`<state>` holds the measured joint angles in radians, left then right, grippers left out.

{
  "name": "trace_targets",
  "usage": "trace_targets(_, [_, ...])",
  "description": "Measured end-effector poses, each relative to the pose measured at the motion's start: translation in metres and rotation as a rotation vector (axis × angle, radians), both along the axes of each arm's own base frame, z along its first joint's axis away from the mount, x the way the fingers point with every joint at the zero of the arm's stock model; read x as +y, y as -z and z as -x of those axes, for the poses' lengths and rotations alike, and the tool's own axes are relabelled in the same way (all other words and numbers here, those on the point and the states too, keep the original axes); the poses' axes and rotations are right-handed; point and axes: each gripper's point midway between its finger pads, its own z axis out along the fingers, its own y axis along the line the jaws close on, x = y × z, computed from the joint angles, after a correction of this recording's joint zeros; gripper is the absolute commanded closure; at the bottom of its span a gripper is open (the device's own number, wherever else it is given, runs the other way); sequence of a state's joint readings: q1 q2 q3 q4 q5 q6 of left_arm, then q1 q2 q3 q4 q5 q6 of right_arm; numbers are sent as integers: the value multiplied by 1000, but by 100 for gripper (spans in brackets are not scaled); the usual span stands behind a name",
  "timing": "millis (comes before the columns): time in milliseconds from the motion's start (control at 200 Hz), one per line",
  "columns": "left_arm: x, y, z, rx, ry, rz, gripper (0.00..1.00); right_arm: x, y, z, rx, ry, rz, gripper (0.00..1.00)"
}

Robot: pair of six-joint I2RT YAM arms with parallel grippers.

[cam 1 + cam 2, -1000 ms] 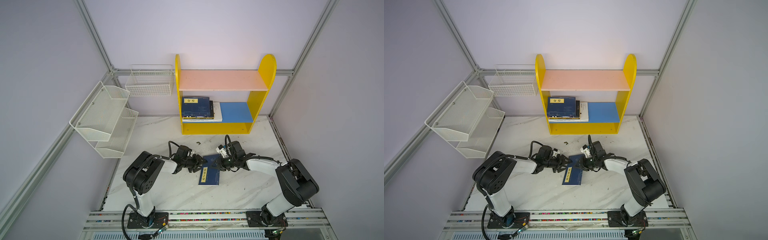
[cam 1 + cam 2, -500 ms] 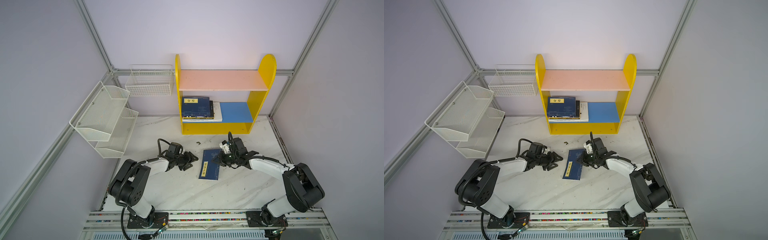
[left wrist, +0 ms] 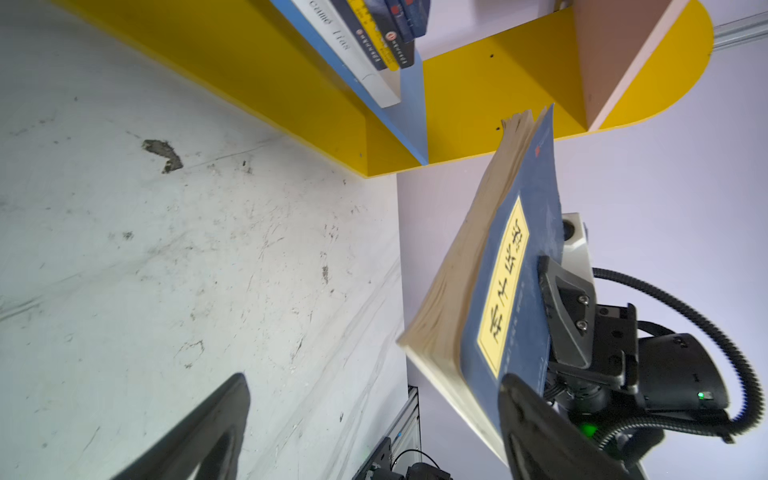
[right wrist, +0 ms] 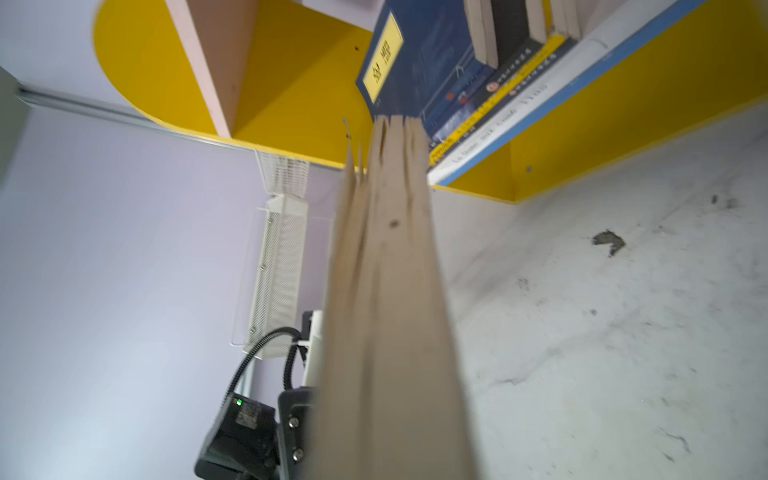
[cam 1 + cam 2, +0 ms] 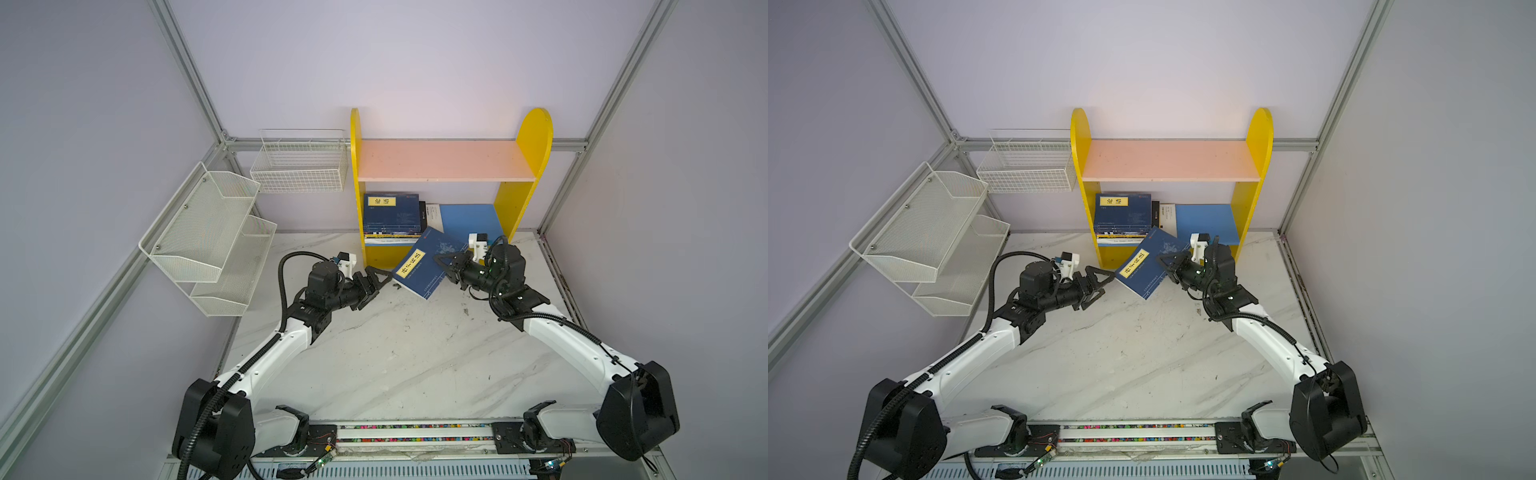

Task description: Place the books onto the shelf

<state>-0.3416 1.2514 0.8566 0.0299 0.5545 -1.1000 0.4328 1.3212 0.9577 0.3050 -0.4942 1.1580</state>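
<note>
A navy book [image 5: 419,266] [image 5: 1144,266] with a yellow title label hangs tilted above the table, just in front of the yellow shelf [image 5: 523,199] [image 5: 1246,199]. My right gripper [image 5: 442,266] [image 5: 1167,264] is shut on its right edge. In the right wrist view the book's page edge [image 4: 390,291] hides the fingers. My left gripper [image 5: 382,284] [image 5: 1102,286] [image 3: 374,415] stands open with nothing between its jaws, beside the book's [image 3: 511,282] near left corner. Several books [image 5: 392,212] [image 5: 1123,212] lie stacked on the left of the blue lower board [image 5: 469,218]. The pink upper board [image 5: 444,160] is bare.
A white mesh tiered rack [image 5: 216,237] hangs on the left wall, and a white wire basket [image 5: 299,166] sits beside the shelf. The marble table [image 5: 395,353] stretches out in front, with a dark chip [image 3: 162,153] near the shelf's foot.
My right gripper has lifted the navy book off the table and carried it towards the shelf. My left gripper let go of it, opened wide and now sits by its corner.
</note>
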Motion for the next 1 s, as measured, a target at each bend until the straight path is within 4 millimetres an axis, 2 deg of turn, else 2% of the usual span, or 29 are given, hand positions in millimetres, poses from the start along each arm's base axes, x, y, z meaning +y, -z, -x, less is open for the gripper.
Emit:
trace_targets(60, [-3, -6, -2, -16, 3, 19, 5, -3, -3, -6, -5, 37, -72, 100])
trace_targets(160, [-11, -17, -5, -40, 15, 39, 5, -4, 3, -20, 13, 86, -153, 100])
trace_targets(305, [-30, -46, -20, -107, 28, 91, 6, -1, 12, -37, 27, 119, -200, 100])
trace_targets(385, [-37, -57, -29, -142, 24, 118, 8, -2, 8, -41, 14, 129, -217, 100])
trace_targets(485, [-46, -58, -43, -146, 15, 134, 11, -2, -3, -43, -18, 132, -244, 100])
trace_targets(615, [-56, -46, -59, -106, 4, 136, 15, -2, -19, -44, -59, 129, -283, 100])
trace_targets(725, [-61, -44, -64, -95, 4, 142, 30, -3, -23, -45, -71, 135, -305, 100])
trace_targets(840, [-65, -61, -71, -121, 5, 170, 51, -3, -21, -48, -67, 137, -320, 100])
trace_targets(1000, [-68, -80, -75, -159, 5, 224, 81, -1, -27, -47, -89, 139, -340, 100])
